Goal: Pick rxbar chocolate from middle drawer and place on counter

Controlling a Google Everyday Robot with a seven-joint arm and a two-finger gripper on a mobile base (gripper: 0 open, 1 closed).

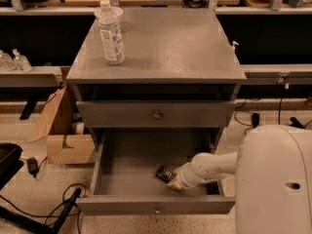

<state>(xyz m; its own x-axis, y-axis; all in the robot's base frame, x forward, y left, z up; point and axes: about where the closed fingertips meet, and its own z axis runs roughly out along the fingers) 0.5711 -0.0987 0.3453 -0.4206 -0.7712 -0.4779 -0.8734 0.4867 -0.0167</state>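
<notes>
Our gripper (174, 184) reaches into the open drawer (131, 165), right by the snack bar (165, 173).

We see the dark-wrapped snack bar lying on the drawer's floor, toward its front right part, with the gripper just beside it on the side nearer the drawer's front panel; the two look to be touching, and we cannot tell whether the jaws are apart or together. Our white arm (214, 165) comes in over the drawer's right wall. Above the drawer sits a closed drawer front (122, 115) with a round knob, and above that the grey worktop (170, 43), where a clear plastic bottle (111, 33) stands upright over the drawer's left side. A cardboard box (68, 147) stands on the ground to the left of the drawer.
</notes>
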